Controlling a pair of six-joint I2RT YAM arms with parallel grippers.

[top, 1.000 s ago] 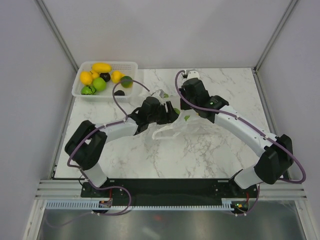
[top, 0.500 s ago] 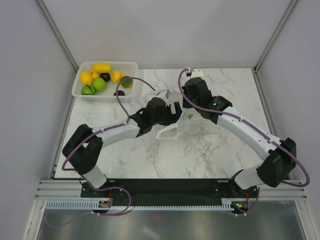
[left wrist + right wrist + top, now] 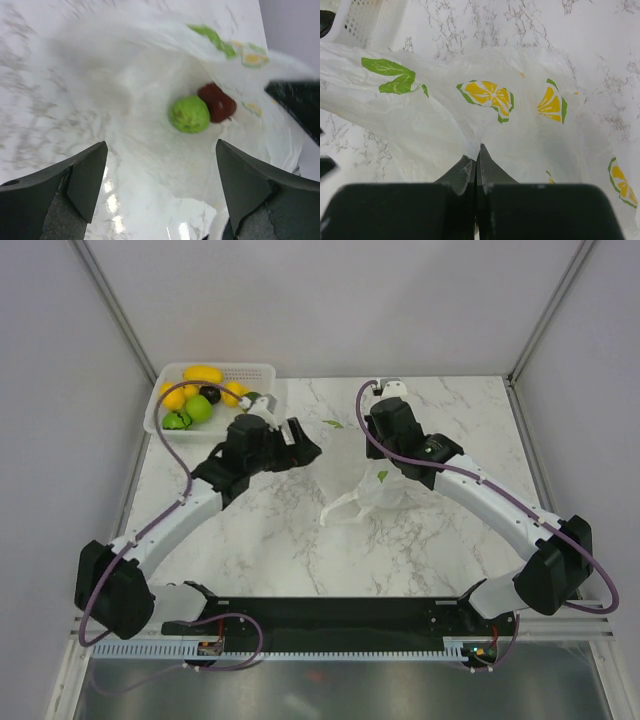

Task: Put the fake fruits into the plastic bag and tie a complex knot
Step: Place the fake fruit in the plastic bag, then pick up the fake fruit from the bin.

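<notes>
Filling step. Right claw (image 3: 479, 149) pinches the bag (image 3: 375, 498) rim. Left claw (image 3: 161, 145), wide and empty, next needs a fruit (image 3: 199, 408) from the far-left basket (image 3: 265, 368).

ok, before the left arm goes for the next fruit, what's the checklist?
1. Left pincer open and empty: ok, nothing between its fingers.
2. Right pincer gripping the bag: ok, shut on a fold of the plastic.
3. Bag mouth open: ok, the left wrist view looks straight inside, though blurred.
4. Loaded fruit lying inside: ok, a green fruit and a dark red fruit lie side by side at the bottom.
5. Basket emptied: not ok, several fruits sit in it.
6. Handle loops free for tying: cannot tell.
</notes>
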